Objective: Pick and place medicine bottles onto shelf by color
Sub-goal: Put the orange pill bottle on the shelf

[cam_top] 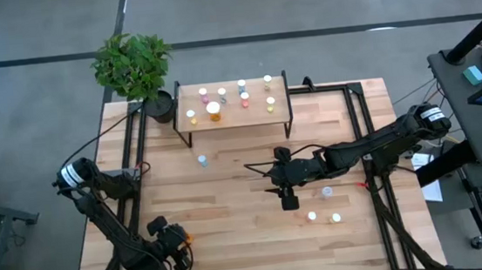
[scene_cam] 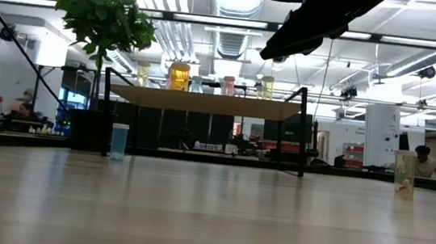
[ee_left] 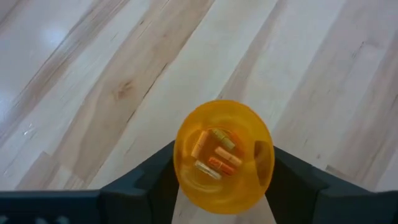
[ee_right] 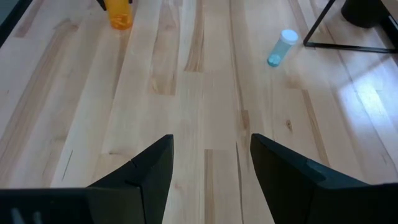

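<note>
An orange see-through medicine bottle (ee_left: 224, 155) with pills inside sits between the fingers of my left gripper (cam_top: 180, 243) at the table's near left; the right wrist view shows the orange bottle (ee_right: 119, 17) too. The shelf (cam_top: 235, 118) stands at the far middle with several bottles on top. A blue bottle (cam_top: 201, 160) stands on the table in front of it. Three pale-capped bottles (cam_top: 324, 208) stand at the near right. My right gripper (ee_right: 211, 174) hovers open over the table's middle, with nothing between its fingers. My left gripper pinches the orange bottle's round wall (ee_left: 181, 163) between its two fingers, one finger on each opposite side. The fingers slant down from above. One round end of the bottle faces the wrist camera. Whether its lower end (ee_right: 120, 26) rests on the table, I cannot tell.
A potted plant (cam_top: 134, 64) stands at the far left corner, beside the shelf. Black frame rails (cam_top: 136, 153) run along the table's left and right sides. Bare wood lies between the two grippers and in front of the shelf.
</note>
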`<act>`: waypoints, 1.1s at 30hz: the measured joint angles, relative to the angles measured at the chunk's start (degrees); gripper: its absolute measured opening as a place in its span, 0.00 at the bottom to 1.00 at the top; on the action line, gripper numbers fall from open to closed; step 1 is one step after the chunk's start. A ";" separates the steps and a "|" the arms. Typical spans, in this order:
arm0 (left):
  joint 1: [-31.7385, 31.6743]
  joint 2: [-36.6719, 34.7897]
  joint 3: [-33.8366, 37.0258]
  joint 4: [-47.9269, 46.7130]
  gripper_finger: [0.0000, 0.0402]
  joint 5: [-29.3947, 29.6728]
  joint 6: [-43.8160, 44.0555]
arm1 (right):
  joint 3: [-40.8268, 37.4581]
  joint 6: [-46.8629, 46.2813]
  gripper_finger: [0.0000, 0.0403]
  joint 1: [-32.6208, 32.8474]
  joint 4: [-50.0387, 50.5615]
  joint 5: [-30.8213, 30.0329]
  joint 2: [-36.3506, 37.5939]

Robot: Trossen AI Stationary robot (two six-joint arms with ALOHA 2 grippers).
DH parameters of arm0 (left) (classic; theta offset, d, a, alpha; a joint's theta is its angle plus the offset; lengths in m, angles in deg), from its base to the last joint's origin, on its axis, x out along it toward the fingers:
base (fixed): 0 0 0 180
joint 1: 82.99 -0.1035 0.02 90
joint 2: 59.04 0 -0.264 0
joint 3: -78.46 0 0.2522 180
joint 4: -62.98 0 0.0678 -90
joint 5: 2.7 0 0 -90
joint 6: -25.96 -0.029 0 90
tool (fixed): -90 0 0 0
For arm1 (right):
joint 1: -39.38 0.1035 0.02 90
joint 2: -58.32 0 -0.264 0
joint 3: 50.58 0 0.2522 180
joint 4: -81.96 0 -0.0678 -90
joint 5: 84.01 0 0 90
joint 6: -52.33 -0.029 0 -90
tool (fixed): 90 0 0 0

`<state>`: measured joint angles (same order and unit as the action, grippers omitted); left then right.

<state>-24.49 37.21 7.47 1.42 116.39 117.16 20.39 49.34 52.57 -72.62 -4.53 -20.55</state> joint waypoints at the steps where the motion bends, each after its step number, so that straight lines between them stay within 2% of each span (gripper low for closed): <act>1: 0.00 0.00 0.00 0.06 0.44 0.04 0.00 | 0.00 0.00 0.50 0.00 0.00 0.00 0.00; 8: -0.45 -1.15 -0.15 0.96 0.40 -0.09 0.04 | 0.00 0.02 0.50 0.00 1.09 -0.02 0.04; 13: -4.11 -3.15 -2.91 0.77 0.40 0.60 -3.37 | -0.07 0.34 0.50 -0.01 4.59 -0.07 0.74; 23: -18.89 -9.13 -10.60 0.84 0.40 0.92 -29.36 | -1.86 3.72 0.50 -0.11 4.41 -0.02 2.66; 28: -27.49 -13.10 -13.62 0.74 0.40 -3.29 -40.24 | -5.73 2.82 0.50 -0.11 4.06 0.02 7.69; 33: -36.99 -14.91 -17.87 0.78 0.40 -5.05 -53.83 | -9.99 3.04 0.50 -0.11 0.68 0.00 12.46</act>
<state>-61.47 22.30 -10.40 2.20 111.33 63.33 10.40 52.38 52.46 -71.94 -4.53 -8.09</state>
